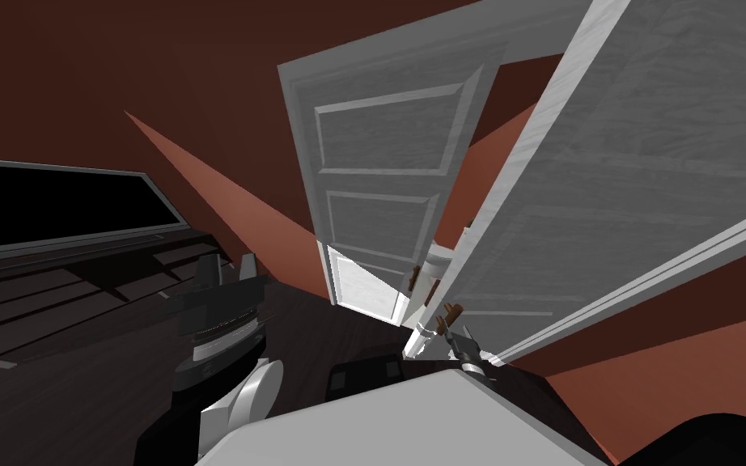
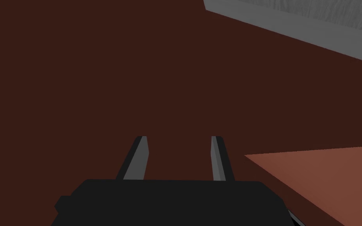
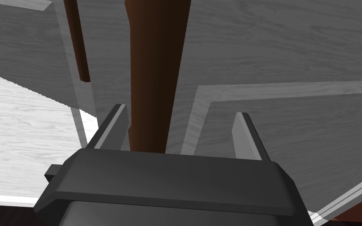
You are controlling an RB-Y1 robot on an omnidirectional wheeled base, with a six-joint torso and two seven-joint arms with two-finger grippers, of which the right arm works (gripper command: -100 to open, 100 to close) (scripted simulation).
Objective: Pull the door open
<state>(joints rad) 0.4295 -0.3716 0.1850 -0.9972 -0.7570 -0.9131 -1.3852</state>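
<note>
Door looks partly open. Right gripper spread wide, straddling brown handle, not clamped. Left gripper spread, empty. More pull needed.

The left gripper was a dark box with two thin, light grey blade fingers; the right gripper matched it. At seven o'clock in the head view, a ribbed grey wrist ring met a rounded white left forearm.

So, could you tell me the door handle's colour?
Door handle: dark brown, clearest in right wrist view.
</note>
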